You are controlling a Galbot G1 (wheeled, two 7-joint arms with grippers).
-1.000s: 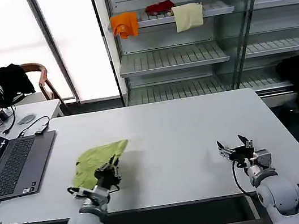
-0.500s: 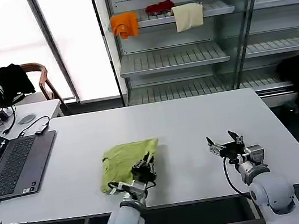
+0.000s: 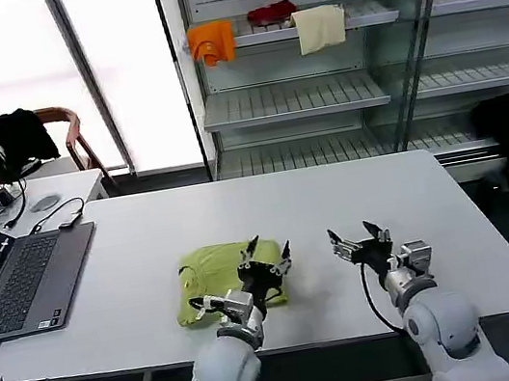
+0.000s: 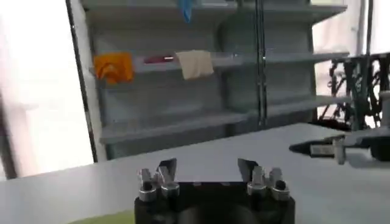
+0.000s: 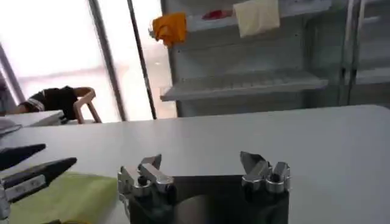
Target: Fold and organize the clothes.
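White table (image 3: pixel 334 197) before you, lime T-shirt (image 3: pixel 212 274) lay folded near its front edge, open laptop (image 3: pixel 16 284) rested at your left end, cables (image 3: pixel 59 221) lay just behind the laptop.

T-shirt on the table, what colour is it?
Yellow-green T-shirt, clearest in the head view.

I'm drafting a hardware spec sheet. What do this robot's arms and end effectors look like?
Both arms have smooth, rounded light-grey shells. The left end effector and right end effector are black with pointed dark fingers and silver metal fittings. A thin black cable loops along the right forearm.
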